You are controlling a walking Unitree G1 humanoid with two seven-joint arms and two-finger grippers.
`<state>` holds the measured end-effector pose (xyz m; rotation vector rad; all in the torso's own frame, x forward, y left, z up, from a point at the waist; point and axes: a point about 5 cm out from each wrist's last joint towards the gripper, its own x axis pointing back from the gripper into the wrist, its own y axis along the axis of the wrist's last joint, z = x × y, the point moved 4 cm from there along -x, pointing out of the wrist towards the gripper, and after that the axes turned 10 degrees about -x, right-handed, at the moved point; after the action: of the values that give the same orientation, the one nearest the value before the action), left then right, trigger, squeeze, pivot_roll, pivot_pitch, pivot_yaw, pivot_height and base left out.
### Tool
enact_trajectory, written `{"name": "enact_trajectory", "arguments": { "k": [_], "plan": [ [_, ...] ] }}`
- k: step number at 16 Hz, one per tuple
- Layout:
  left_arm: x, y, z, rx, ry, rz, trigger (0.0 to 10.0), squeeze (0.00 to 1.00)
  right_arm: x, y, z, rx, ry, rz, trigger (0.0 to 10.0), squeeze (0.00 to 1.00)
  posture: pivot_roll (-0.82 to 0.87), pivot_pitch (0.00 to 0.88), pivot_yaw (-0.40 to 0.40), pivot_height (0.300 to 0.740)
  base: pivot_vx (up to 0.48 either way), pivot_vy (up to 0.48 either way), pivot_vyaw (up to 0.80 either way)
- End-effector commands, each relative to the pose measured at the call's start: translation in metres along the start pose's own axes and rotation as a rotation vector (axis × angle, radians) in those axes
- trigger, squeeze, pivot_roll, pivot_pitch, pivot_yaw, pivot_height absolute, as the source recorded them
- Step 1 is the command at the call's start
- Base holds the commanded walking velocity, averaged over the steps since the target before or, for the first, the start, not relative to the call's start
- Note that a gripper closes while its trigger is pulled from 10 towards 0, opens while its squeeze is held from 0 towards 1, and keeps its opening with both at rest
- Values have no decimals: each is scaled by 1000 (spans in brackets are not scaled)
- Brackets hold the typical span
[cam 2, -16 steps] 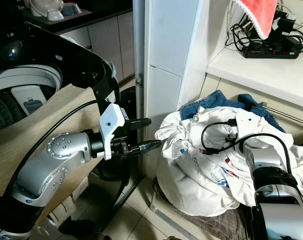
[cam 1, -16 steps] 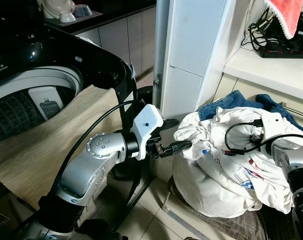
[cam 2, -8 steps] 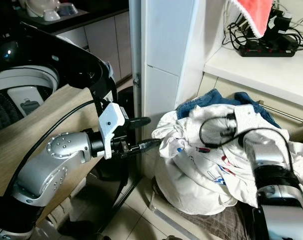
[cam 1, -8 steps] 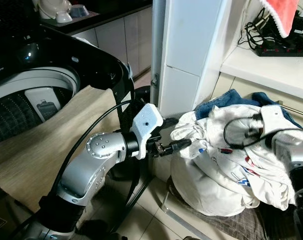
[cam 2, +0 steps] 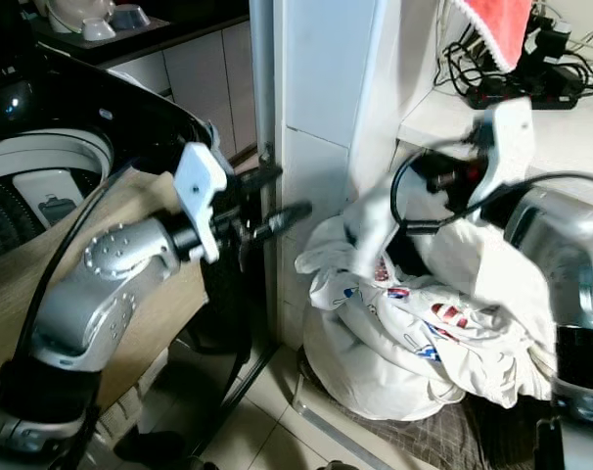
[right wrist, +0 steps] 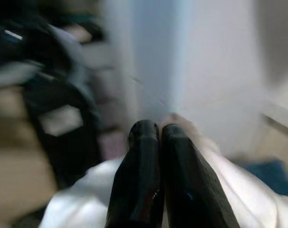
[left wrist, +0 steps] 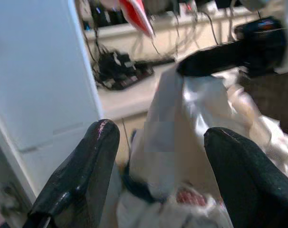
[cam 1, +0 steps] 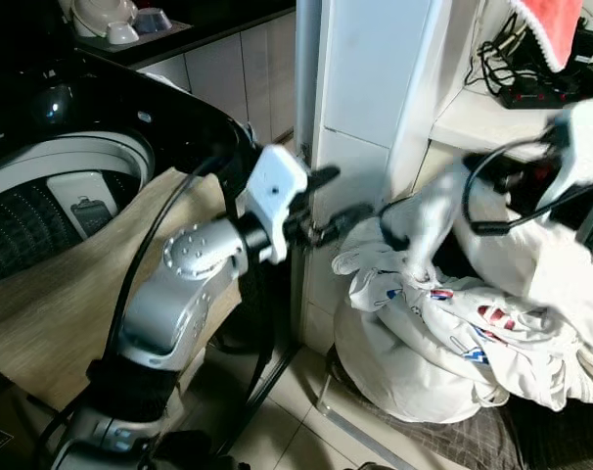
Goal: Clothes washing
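Lifting a white garment (cam 1: pixel 429 211) off the laundry pile (cam 1: pixel 443 333) beside the washing machine (cam 1: pixel 71 176).

You see the right gripper (right wrist: pixel 156 130), jaws closed on a fold of the white garment, now risen well above the pile, where half a second ago it sat low on the heap; cloth trails down to the pile. The left gripper (cam 1: pixel 338 201), jaws open and empty, has also risen from the pile's near edge. Judged from this, extraction has begun; the swing toward the machine's drum remains.
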<state>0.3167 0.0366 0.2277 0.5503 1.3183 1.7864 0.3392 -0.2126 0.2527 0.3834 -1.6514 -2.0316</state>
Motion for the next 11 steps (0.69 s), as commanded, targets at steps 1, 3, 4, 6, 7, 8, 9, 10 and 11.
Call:
{"name": "enact_trajectory", "arguments": {
  "k": [1, 3, 4, 6, 7, 8, 9, 10, 11],
  "plan": [
    [-6, 13, 10, -9, 46, -54, 10000, 0, 6, 28, 27, 18, 138, -81, 0, 0, -105, 0, 20, 740, 0, 0, 0],
    [-16, 30, 7, 36, 37, -141, 10000, 0, 11, 40, 43, -15, 233, -134, 0, 0, -105, 0, 18, 740, 0, 0, 0],
    [-18, 32, 5, 47, 25, -152, 10000, 0, 11, 42, 45, -26, 248, -144, 0, 0, -103, 0, 13, 740, 0, 0, 0],
    [-28, 39, -17, 129, -55, -202, 10000, 0, 11, 50, 59, -54, 329, -181, 0, 0, -103, 0, 13, 740, 0, 0, 0],
    [-30, 39, -23, 138, -73, -203, 10000, 0, 12, 51, 62, -56, 341, -183, 0, 0, -104, 0, 12, 740, 0, 0, 0],
    [-34, 35, -32, 146, -92, -197, 10000, 0, 12, 50, 68, -65, 369, -179, 0, 0, -106, 0, 12, 740, 0, 0, 0],
    [-37, 34, -36, 152, -94, -195, 10000, 0, 11, 49, 74, -69, 397, -172, 0, 0, -106, 0, 12, 740, 0, 0, 0],
    [-41, 32, -41, 145, -103, -190, 10000, 0, 11, 48, 81, -76, 432, -168, 0, 0, -105, 0, 11, 740, 0, 0, 0],
    [-42, 32, -42, 142, -106, -188, 10000, 0, 11, 48, 84, -79, 442, -168, 0, 0, -105, 0, 11, 740, 0, 0, 0]
  ]
}}
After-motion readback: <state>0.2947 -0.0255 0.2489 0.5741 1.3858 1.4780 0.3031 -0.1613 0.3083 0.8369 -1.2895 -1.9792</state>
